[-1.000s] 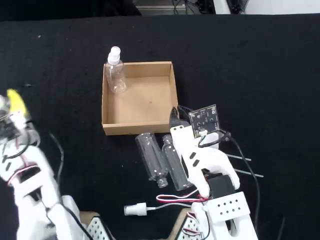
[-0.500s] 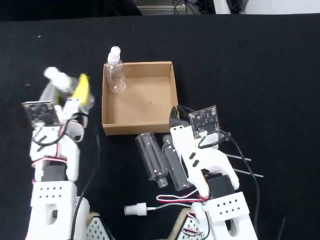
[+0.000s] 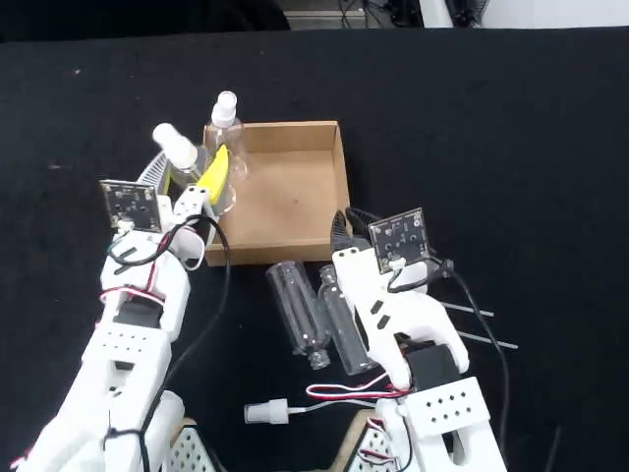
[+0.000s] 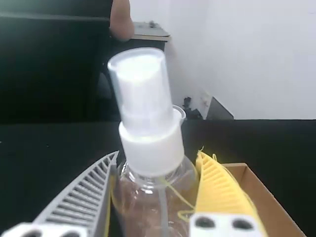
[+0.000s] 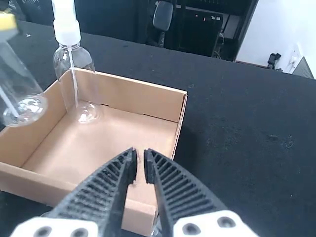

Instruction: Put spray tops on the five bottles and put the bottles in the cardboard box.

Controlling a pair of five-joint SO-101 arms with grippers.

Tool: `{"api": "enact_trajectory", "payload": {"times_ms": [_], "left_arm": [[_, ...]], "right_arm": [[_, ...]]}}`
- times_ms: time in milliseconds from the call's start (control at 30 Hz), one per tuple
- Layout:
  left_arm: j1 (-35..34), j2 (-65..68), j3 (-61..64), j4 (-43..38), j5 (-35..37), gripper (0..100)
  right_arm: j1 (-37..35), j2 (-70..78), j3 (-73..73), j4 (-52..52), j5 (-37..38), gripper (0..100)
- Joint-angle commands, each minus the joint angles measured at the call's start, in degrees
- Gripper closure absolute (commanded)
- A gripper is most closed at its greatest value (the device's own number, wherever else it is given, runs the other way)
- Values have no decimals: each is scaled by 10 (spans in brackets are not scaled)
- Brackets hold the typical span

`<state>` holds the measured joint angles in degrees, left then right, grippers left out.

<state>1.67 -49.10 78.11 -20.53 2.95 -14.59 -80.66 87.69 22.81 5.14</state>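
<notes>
Over the black table point(image 3: 511, 138) in the high view, the left gripper point(image 3: 189, 170) sits at the left wall of the cardboard box point(image 3: 341, 177), its grey and yellow fingers clamped on a capped bottle point(image 3: 182, 157) that tilts with its white spray top pointing away from the box. A second capped bottle point(image 3: 227, 138) stands upright in the box's far left corner, just beside the yellow finger. The right gripper point(image 3: 341, 229) rests at the box's near right corner. Just outside the near wall lie two bare bottles point(image 3: 300, 305) side by side and touching, the left one's neck pointing away from the box and the right one's toward it, partly under the right arm. A loose spray top point(image 3: 267, 411) lies apart from them near the arm bases, and two thin white rods point(image 3: 472, 315) lie to the right of the right arm.

From the left wrist view, the capped bottle point(image 4: 148, 192) fills the space between the left gripper's point(image 4: 157, 165) two fingers, both pressed against its shoulders, with the spray top rising clear above the tips. A corner of the box point(image 4: 249, 180) shows beside the yellow finger.

From the right wrist view, the right gripper point(image 5: 139, 154) has its black jaws drawn together to a thin slit, holding nothing, over the box's near wall point(image 5: 29, 185). The second capped bottle point(image 5: 74, 64) stands against the far corner, and the base of the held bottle point(image 5: 22, 101) hangs by the side wall.
</notes>
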Motion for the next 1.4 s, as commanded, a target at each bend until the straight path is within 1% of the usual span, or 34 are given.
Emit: {"api": "enact_trajectory", "payload": {"times_ms": [0, 167, 333, 533, 600, 700, 767, 1367], "left_arm": [[16, 57, -44, -60, 5, 970], [17, 126, -90, -62, -43, 970], [18, 164, -126, -62, -42, 970], [18, 197, -129, -65, -41, 970], [19, 210, -123, -99, -41, 970], [26, 240, -101, -185, -47, 970], [32, 262, -93, -213, -47, 970], [32, 367, -128, -217, -47, 970]], "right_arm": [[-4, -10, -4, -17, 4, 980], [-4, -10, -5, -17, 4, 980], [-4, -10, -5, -17, 4, 980], [-4, -10, -6, -17, 4, 980], [-4, -10, -6, -17, 4, 980], [-4, -10, -6, -17, 4, 980], [-4, -10, -6, -17, 4, 980], [-4, -10, -6, -17, 4, 980]]}}
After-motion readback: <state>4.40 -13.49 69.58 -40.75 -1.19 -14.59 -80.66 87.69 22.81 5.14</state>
